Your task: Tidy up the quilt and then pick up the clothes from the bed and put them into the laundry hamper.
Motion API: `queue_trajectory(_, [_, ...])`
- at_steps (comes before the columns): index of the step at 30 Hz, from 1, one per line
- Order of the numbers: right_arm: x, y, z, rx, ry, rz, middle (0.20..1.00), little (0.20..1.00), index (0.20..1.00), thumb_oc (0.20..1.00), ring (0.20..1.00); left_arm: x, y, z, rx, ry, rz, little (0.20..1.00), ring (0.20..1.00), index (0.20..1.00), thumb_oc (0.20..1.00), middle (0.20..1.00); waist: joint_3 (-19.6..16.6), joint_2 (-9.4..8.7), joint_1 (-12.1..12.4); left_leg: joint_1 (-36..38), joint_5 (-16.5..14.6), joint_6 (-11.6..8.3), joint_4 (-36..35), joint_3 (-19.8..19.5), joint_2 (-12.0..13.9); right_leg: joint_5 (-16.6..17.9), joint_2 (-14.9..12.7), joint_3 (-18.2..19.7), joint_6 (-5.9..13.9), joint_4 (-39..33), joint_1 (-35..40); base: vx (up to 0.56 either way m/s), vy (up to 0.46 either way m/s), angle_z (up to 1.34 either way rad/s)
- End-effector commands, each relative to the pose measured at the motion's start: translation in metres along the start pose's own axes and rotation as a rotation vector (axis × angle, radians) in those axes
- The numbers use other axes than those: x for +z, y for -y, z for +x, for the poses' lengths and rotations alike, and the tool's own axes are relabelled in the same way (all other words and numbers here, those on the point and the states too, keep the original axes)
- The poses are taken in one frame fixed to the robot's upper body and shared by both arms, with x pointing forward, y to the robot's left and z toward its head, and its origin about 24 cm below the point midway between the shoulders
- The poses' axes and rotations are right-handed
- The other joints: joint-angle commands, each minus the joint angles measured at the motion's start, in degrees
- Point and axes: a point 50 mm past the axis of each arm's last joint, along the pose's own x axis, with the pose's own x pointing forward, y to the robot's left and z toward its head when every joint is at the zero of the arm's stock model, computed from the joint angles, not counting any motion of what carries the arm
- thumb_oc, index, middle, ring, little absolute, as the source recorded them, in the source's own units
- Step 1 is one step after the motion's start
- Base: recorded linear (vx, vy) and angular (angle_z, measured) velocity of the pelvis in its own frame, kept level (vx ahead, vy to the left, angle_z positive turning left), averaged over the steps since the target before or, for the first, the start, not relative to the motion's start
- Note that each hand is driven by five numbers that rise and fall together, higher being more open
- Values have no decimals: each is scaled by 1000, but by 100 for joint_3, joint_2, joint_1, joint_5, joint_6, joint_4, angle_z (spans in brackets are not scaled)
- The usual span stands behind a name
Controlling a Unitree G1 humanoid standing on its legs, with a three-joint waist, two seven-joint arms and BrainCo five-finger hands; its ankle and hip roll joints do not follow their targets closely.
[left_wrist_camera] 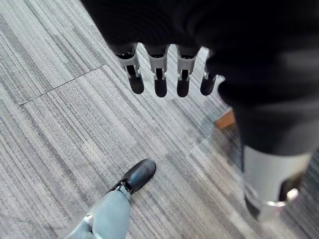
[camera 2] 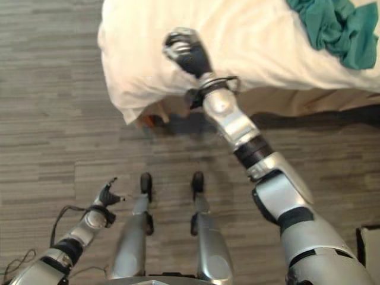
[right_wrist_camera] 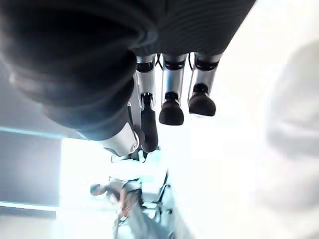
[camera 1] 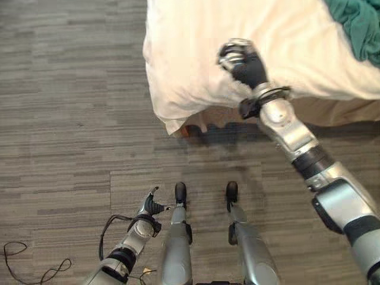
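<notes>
Right hand [camera 1: 242, 59], fingers curled and grasping nothing, is hovering above the cream quilt [camera 1: 196, 65]; crumpled teal clothes [camera 2: 335, 27] are lying beyond. Left hand [camera 1: 149, 206] is hanging with fingers straight over grey carpet [camera 1: 71, 119].

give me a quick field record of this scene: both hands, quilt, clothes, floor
right hand: raised above the white quilt's corner, fingers curled, holding nothing visible
left hand: low beside the body, fingers straight, over the floor
white quilt: covers the bed, rumpled corner hanging over the edge
teal clothes: bunched on the quilt, far from both hands
grey striped carpet floor: around the bed
</notes>
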Motion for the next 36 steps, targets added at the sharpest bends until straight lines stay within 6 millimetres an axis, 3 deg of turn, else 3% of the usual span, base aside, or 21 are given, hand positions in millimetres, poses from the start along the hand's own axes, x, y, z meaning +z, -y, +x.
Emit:
queue_trajectory(1, [-5, 36, -8, -144, 15, 4, 200, 200, 200, 200, 200, 13, -14, 7, 37, 44, -3, 1000, 1000, 1000, 1000, 1000, 255, -77, -91, 102, -795, -197, 886, 5, 176, -1011, -432, 357, 533, 1014, -254, 47, 78, -13])
queue_trajectory(4, [-70, 57, -59, -242, -180, 35, 200, 200, 200, 200, 200, -2, -4, 3, 13, -11, -4, 1000, 1000, 1000, 1000, 1000, 149, -76, -205, 113, -1021, -121, 1112, 38, 104, -1026, -493, 424, 585, 1008, -203, 66, 101, -11])
queue_trajectory(7, [-141, 45, -143, -282, -461, 129, 200, 200, 200, 200, 200, -19, 11, -5, -20, -82, -20, 1000, 1000, 1000, 1000, 1000, 4, -69, -348, 463, -1394, 44, 1282, 125, 6, -1120, -594, 533, 652, 1047, 142, 130, 156, -22])
queue_trajectory(8, [-141, 45, -143, -282, -461, 129, 200, 200, 200, 200, 200, -19, 11, -5, -20, -82, -20, 1000, 1000, 1000, 1000, 1000, 0, -70, -348, 461, -1393, 44, 1280, 126, 5, -1119, -594, 534, 652, 1046, 139, 131, 126, -30])
queue_trajectory(10, [-176, 37, -209, -315, -664, 172, 200, 200, 200, 200, 200, -29, 19, -10, -42, -124, -23, 1000, 1000, 1000, 1000, 1000, -130, -43, -538, 936, -1590, 157, 1261, 173, -96, -1058, -696, 504, 806, 1346, 424, 208, 206, -16])
queue_trajectory(11, [-196, 24, -251, -329, -822, 188, 200, 200, 200, 200, 200, -36, 21, -13, -40, -156, -39, 1000, 1000, 1000, 1000, 1000, -209, -16, -677, 1403, -1670, 249, 1141, 346, -159, -691, -821, 343, 1002, 1832, 487, 258, 278, 5])
queue_trajectory(13, [-209, 13, -283, -367, -947, 229, 1000, 1000, 1000, 1000, 1000, -36, 22, -13, -38, -163, -54, 1000, 1000, 1000, 1000, 1000, -255, 85, -712, 1875, -1663, 295, 945, 629, -113, -524, -1060, -396, 923, 2398, 499, 198, 222, -22])
queue_trajectory(16, [-219, -13, -331, -344, -1113, 288, 1000, 1000, 1000, 1000, 1000, -45, 34, -17, -63, -232, -97, 1000, 1000, 1000, 1000, 1000, -542, 138, -1034, 2490, -1625, 277, 515, 933, -193, -1107, -310, -733, 908, 2385, 572, 226, 144, -63])
queue_trajectory(19, [-222, -38, -369, -257, -1261, 320, 1000, 1000, 1000, 1000, 1000, -55, 48, -25, -102, -288, -97, 1000, 1000, 1000, 1000, 1000, -885, 233, -996, 2923, -2045, 294, 694, 1244, -280, -1666, -419, -2019, 489, 2240, 1107, 353, 23, -73])
queue_trajectory(21, [-222, -49, -386, -189, -1336, 331, 1000, 1000, 1000, 1000, 1000, -56, 57, -27, -118, -302, -65, 1000, 1000, 1000, 1000, 1000, -1083, 215, -1151, 2790, -1572, -13, 1928, 1522, 18, -1792, -17, -1659, 157, 1593, 1621, 293, -154, -70])
queue_trajectory(22, [-222, -49, -386, -189, -1336, 331, 1000, 1000, 1000, 1000, 1000, -56, 57, -27, -118, -302, -66, 1000, 1000, 1000, 1000, 1000, -1084, 232, -1126, 2765, -1596, -47, 1996, 1537, 65, -1783, 26, -1642, 133, 1566, 1626, 296, -219, -55])
queue_trajectory(23, [-223, -51, -414, -146, -1465, 252, 1000, 1000, 1000, 1000, 1000, -61, 63, -30, -144, -333, -33, 1000, 1000, 1000, 1000, 1000, -1149, 180, -1072, 2578, -1034, -302, 3295, 1604, 437, -1902, 299, -1423, -199, 1167, 2044, 241, -209, -91])
queue_trajectory(24, [-223, -49, -422, -141, -1514, 224, 1000, 1000, 1000, 1000, 1000, -54, 63, -27, -134, -314, -27, 1000, 1000, 1000, 1000, 1000, -1132, 63, -981, 2297, -544, -287, 3914, 1431, 424, -1778, 337, -1176, -344, 932, 2201, 288, -212, -175])
queue_trajectory(26, [-224, -46, -426, -139, -1538, 191, 1000, 1000, 1000, 1000, 1000, -50, 64, -25, -126, -299, -29, 1000, 1000, 1000, 1000, 1000, -1106, -1, -900, 1931, -580, -252, 4474, 1255, 451, -1771, 324, -1039, -398, 767, 2347, 139, 8, -193])
queue_trajectory(27, [-225, -43, -423, -131, -1548, 151, 1000, 1000, 1000, 1000, 1000, -36, 64, -19, -111, -249, -15, 1000, 1000, 1000, 1000, 1000, -1070, -71, -812, 1422, -901, -83, 4515, 753, 276, -1694, 190, -582, -319, 594, 2479, 202, 199, -143])
queue_trajectory(30, [-227, -45, -412, -70, -1514, 103, 1000, 1000, 1000, 1000, 1000, -28, 64, -16, -102, -218, -7, 1000, 1000, 1000, 1000, 1000, -1084, -28, -715, 1336, -1025, -52, 3840, 577, 240, -1614, 115, -37, -158, 312, 2633, 246, 279, -124])
queue_trajectory(32, [-228, -50, -398, 18, -1467, 52, 1000, 1000, 1000, 1000, 1000, -18, 74, -14, -135, -174, 28, 1000, 1000, 1000, 1000, 1000, -1107, 129, -593, 1615, -1019, -18, 1537, 38, 244, -1543, 14, 574, 142, 49, 2753, 435, 459, -239])
queue_trajectory(33, [-229, -47, -393, 20, -1455, 25, 1000, 1000, 1000, 1000, 1000, -9, 78, -12, -149, -148, 36, 1000, 1000, 1000, 1000, 1000, -1096, 291, -512, 1739, -629, -96, 384, -642, 225, -1587, 27, 899, 221, 75, 2765, 354, 351, -125])
queue_trajectory(34, [-229, -47, -393, 19, -1454, 25, 1000, 1000, 1000, 1000, 1000, -9, 78, -12, -149, -148, 36, 1000, 1000, 1000, 1000, 1000, -1102, 297, -510, 1741, -605, -99, 356, -640, 232, -1580, 35, 901, 218, 78, 2751, 404, 447, -160])
queue_trajectory(35, [-230, -44, -388, 3, -1444, 11, 1000, 1000, 1000, 1000, 1000, 2, 83, -10, -159, -114, 61, 1000, 1000, 1000, 1000, 1000, -1090, 377, -511, 1569, -370, -231, 3, -1066, 279, -1647, -16, 1164, 306, 89, 2773, 311, 320, -124])
queue_trajectory(36, [-230, -45, -390, 4, -1451, 8, 1000, 1000, 1000, 1000, 1000, 0, 85, -10, -167, -123, 72, 1000, 1000, 1000, 1000, 1000, -1137, 394, -527, 1587, -492, -206, -10, -1106, 277, -1718, -49, 1248, 330, 92, 2791, 316, 323, -94])
